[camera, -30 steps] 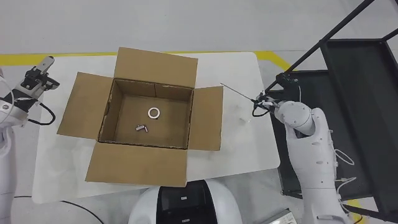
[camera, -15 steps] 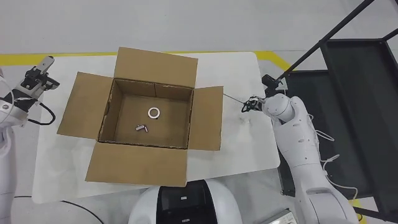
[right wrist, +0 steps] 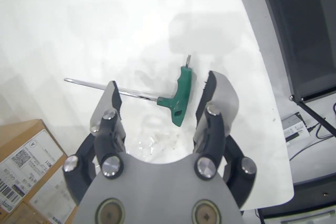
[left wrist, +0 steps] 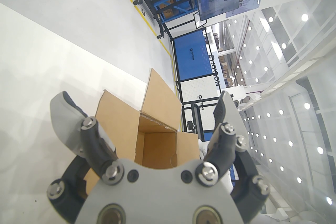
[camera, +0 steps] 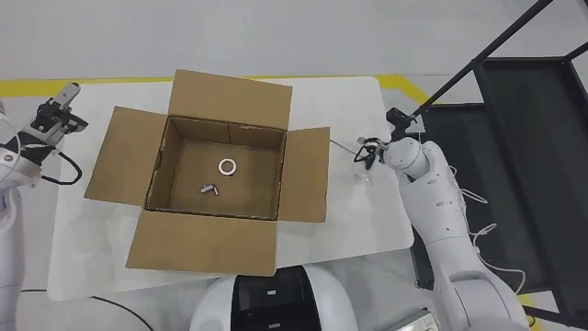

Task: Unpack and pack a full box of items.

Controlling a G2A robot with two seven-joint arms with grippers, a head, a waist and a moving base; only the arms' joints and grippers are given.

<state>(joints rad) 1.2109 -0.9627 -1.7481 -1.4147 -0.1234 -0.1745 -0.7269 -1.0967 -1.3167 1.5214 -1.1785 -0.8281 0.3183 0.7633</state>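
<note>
Right tool [right wrist: 160, 81] spread wide over green T-handle key [right wrist: 181, 101], on table [camera: 349, 110] beside cardboard box [camera: 225, 101], left tool [left wrist: 145, 97] wide, box's opposite side

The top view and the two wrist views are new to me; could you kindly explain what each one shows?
This is a two-armed robot at a white table. The top view looks down from above its arms. Each wrist view looks along one arm's tool. On the table stands an open cardboard box with a small ring and a small metal piece inside. The left tool is open, holds nothing and hangs beside the box. The right tool is open over a green-handled T-wrench, which seems to lie on the table, not gripped.
</note>
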